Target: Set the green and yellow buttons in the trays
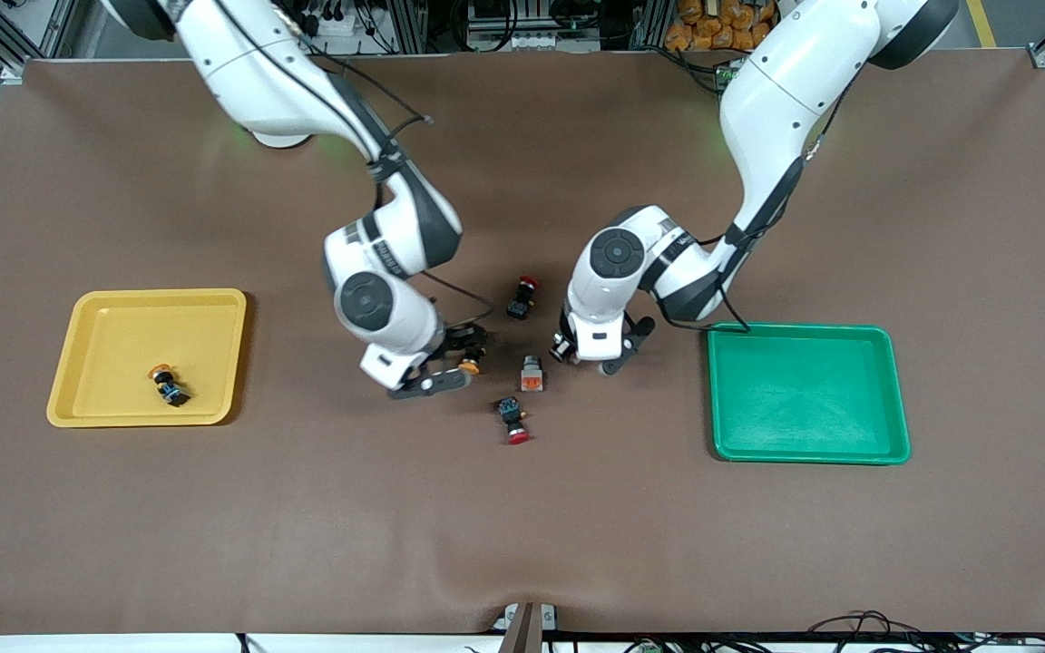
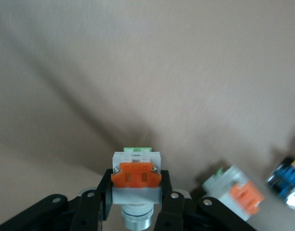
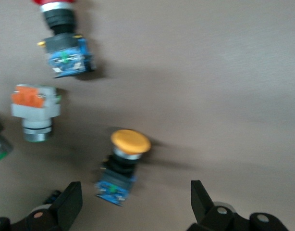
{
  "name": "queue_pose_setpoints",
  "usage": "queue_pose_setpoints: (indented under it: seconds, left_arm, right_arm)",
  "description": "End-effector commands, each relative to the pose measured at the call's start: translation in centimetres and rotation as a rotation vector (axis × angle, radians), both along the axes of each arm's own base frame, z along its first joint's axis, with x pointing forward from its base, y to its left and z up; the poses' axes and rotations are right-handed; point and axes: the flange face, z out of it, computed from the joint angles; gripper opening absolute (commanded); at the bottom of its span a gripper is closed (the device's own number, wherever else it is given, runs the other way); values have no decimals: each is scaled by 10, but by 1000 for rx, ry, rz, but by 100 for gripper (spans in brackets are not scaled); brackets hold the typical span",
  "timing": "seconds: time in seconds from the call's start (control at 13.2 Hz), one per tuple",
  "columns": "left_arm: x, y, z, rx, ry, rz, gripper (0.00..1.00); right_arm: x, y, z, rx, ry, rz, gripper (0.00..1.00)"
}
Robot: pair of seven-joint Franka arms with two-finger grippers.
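My left gripper (image 2: 136, 185) is shut on a white-and-silver button with an orange block (image 2: 136, 166), low over the table's middle (image 1: 568, 349). A second white-and-orange button (image 1: 532, 374) lies on the table beside it and also shows in the left wrist view (image 2: 234, 191). My right gripper (image 3: 135, 207) is open, its jaws standing wide on either side of a black-bodied button with an orange-yellow cap (image 3: 126, 161), which lies on the table (image 1: 469, 366). Another yellow-capped button (image 1: 166, 384) lies in the yellow tray (image 1: 141, 331). The green tray (image 1: 804, 390) holds nothing.
Two black switches with red caps lie at the table's middle: one (image 1: 522, 297) farther from the front camera than the grippers, one (image 1: 513, 421) nearer. The nearer one shows in the right wrist view (image 3: 63, 45). The trays sit at the table's two ends.
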Motion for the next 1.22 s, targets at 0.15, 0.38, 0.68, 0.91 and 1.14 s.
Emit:
queue_pose_setpoints:
  seconds: [0.15, 0.38, 0.68, 0.91, 1.14]
  left_arm:
    - [39, 55, 66, 114, -16, 13, 0]
    - [58, 98, 90, 161, 10, -11, 0]
    - [81, 154, 107, 189, 31, -78, 0]
    - [100, 203, 124, 188, 51, -136, 0]
    - [117, 243, 140, 188, 87, -189, 0]
  right_arm:
    - [2, -6, -28, -17, -8, -63, 100]
    - [-5, 4, -38, -47, 18, -205, 100]
    - [-9, 5, -43, -55, 27, -219, 100]
    - [-20, 19, -47, -62, 28, -191, 100]
    - [-22, 25, -47, -54, 12, -184, 21]
